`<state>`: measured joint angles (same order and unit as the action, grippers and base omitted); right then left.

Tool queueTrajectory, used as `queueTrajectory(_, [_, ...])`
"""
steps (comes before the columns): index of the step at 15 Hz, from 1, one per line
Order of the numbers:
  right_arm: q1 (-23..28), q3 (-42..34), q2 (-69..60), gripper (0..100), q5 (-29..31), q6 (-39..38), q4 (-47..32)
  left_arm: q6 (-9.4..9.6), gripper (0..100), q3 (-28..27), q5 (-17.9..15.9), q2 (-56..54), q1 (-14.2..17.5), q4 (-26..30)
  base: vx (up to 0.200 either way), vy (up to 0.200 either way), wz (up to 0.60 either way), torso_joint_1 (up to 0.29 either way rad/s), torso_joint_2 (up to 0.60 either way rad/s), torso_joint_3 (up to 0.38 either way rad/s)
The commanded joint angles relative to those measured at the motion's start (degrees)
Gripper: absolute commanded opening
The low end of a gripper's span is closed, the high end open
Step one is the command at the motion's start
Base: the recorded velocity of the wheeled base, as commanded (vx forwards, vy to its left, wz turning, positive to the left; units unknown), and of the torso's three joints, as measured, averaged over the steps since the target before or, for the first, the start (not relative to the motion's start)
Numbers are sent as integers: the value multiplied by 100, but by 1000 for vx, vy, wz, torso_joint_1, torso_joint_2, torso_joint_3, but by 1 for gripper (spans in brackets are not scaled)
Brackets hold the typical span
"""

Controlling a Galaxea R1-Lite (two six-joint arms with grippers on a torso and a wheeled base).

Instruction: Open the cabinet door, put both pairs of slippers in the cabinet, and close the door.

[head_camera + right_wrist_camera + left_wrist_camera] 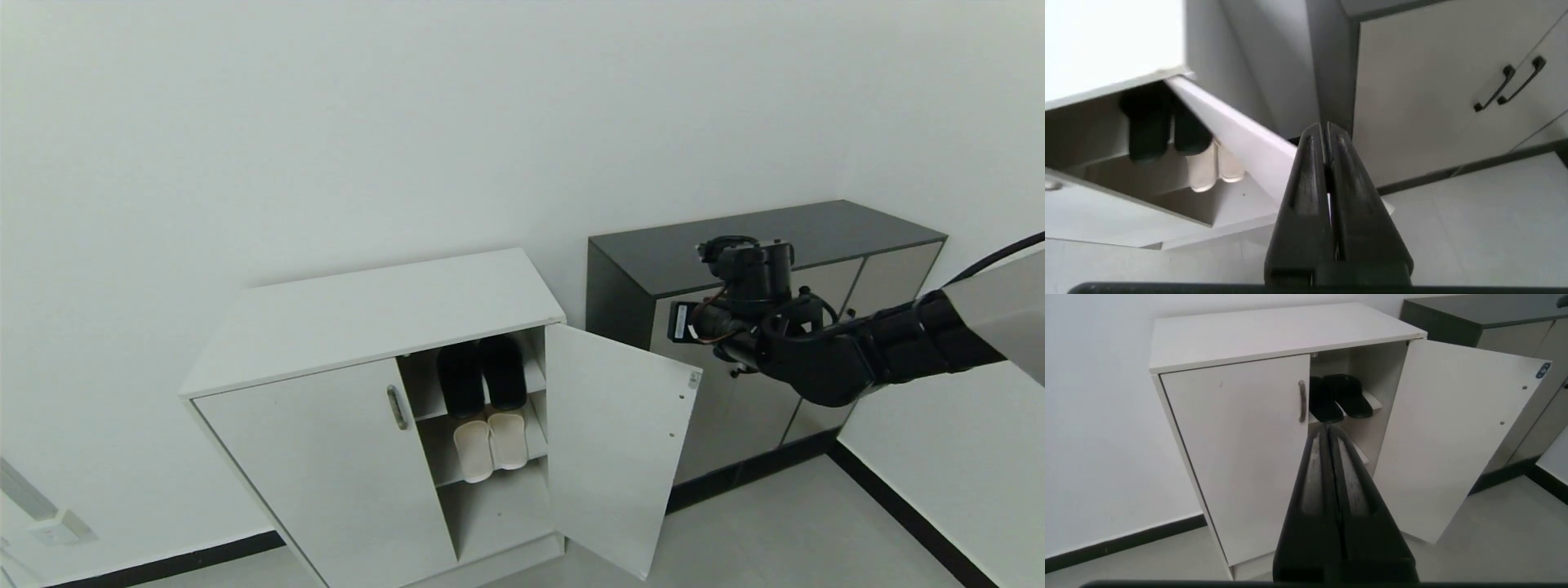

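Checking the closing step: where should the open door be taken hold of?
Probably the door's free edge, from the robot's right, where the shut right tool is. The door stands swung out, that edge is clear, and the face in view is flat, offering no grip.

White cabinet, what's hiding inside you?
A black pair of slippers on the upper shelf, a cream pair on the shelf below. The shut left door covers the rest.

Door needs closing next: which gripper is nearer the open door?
Right. The right gripper is close by the open door; the left gripper sits farther back, facing the cabinet.
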<state>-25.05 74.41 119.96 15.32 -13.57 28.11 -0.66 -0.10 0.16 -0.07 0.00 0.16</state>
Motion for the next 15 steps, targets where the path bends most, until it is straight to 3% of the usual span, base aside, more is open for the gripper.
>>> queueTrajectory(1, [158, 188, 467, 0, -100, -5, 10, -4, 0, 1, 2, 7, 0, 2, 0, 0, 0, 0, 0, 0])
queueTrajectory(15, [290, 425, 1065, 0, -232, -172, 10, -4, 0, 1, 2, 7, -9, 2, 0, 0, 0, 0, 0, 0])
